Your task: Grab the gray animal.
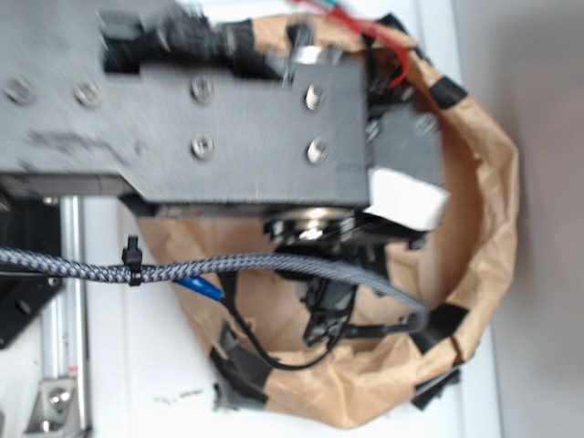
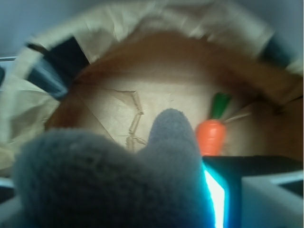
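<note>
In the wrist view the gray animal (image 2: pixel 109 180), a soft gray plush with one rounded ear or limb sticking up, fills the space between my jaws. My gripper (image 2: pixel 128 202) is shut on it. The right finger (image 2: pixel 251 190) presses against its side, and the left finger is almost hidden behind it. I hold it above the floor of a brown paper bag (image 2: pixel 156 57). An orange carrot (image 2: pixel 211 135) with a green top lies on the bag floor beyond. In the exterior view my arm (image 1: pixel 228 119) covers the bag, and the animal is hidden.
The paper bag (image 1: pixel 484 210) has a rolled rim patched with black tape and stands on a white table. A braided cable (image 1: pixel 228 266) runs across its opening. A metal rail (image 1: pixel 64 310) stands at the left.
</note>
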